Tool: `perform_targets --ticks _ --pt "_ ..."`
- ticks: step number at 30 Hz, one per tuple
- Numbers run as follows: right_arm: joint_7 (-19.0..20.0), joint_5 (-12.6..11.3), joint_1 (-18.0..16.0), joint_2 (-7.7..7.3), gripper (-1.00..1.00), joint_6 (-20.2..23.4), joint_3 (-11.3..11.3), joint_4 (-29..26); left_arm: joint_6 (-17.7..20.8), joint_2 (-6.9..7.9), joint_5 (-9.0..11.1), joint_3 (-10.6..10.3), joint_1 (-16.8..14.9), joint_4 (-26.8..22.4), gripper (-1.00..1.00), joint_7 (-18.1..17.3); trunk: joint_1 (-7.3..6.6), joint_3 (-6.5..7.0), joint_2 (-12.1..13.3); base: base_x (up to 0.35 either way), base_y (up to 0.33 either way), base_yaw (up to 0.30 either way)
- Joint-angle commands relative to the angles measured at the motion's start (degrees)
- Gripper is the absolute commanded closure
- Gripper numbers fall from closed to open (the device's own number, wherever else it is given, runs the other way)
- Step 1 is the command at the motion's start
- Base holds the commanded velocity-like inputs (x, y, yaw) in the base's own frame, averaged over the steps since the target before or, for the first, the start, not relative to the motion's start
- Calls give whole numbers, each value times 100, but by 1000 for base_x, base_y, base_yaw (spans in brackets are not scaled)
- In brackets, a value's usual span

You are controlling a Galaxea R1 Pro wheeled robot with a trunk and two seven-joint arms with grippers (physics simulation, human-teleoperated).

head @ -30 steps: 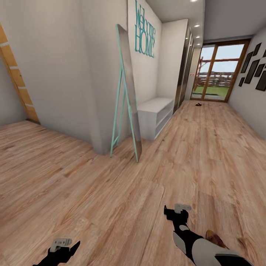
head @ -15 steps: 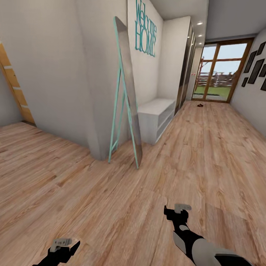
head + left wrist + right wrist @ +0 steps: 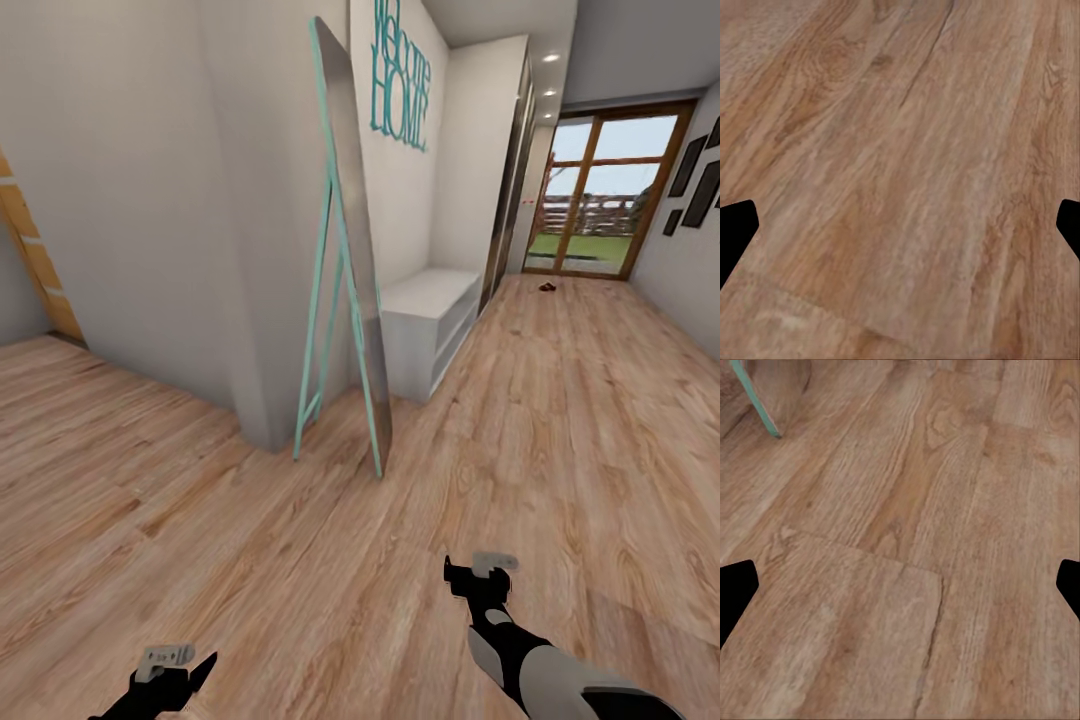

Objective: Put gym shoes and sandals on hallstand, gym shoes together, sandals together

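Head view down a corridor: the light-grey hallstand (image 3: pixel 428 325) sits centre frame beyond a leaning teal-framed mirror (image 3: pixel 352 250), both larger than a second ago, so the robot has rolled forward. A small dark item (image 3: pixel 548 286), too small to identify, lies on the corridor floor (image 3: pixel 560 420) at upper right by the glass door. The left end effector (image 3: pixel 172 668), lower left, and right end effector (image 3: pixel 480 575), lower centre, are both spread and empty.

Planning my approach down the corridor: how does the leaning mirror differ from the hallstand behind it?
The mirror is tall, thin and tilted on a teal frame against the wall corner; the hallstand is low, wide and stands square against the wall. The mirror is nearer the robot, the hallstand farther down the corridor. The mirror face is reflective grey; the hallstand is matte light grey with open shelves. Both stand on the corridor floor.
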Motion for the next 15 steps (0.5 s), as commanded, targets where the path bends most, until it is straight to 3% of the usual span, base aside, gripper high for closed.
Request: perform_targets --ticks 1,4,15 --pt "-11 13 -4 0 -100 -21 -26 5 -32 -2 -61 49 -6 6 -100 -23 2 -6 -2 344 116 -58" --pt "-11 13 -4 -2 -100 -21 -26 5 -32 -2 -61 49 -6 6 -100 -23 2 -6 -2 343 120 -129" --pt "-9 13 -4 -7 -100 -21 -26 5 -32 -2 -61 49 -6 5 -100 -23 2 -6 -2 301 108 -272"
